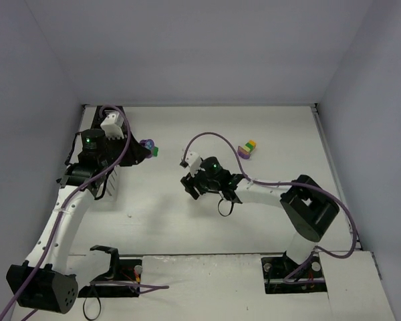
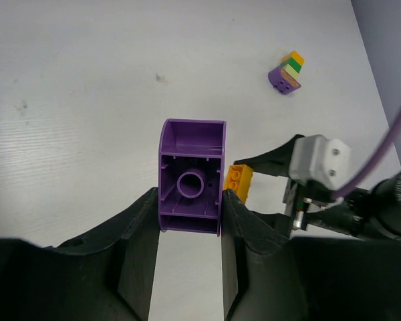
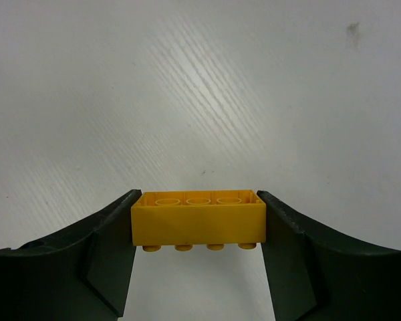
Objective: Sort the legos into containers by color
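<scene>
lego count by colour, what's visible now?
Purple: 2 (purple brick in left gripper; base of stack)
Yellow-orange: 2 (yellow-orange brick in right gripper; stack top)
Green: 2 (one in stack; green brick by left gripper)
Pale tan: 1 (in stack)
Total: 7

The purple brick (image 2: 191, 175) is smooth moulded plastic with a slight gloss. The yellow brick (image 3: 198, 219) is the same smooth plastic with a soft sheen. The black fingers (image 3: 100, 267) look like matt plastic. The white bench (image 3: 187, 87) is matt and finely streaked.
</scene>
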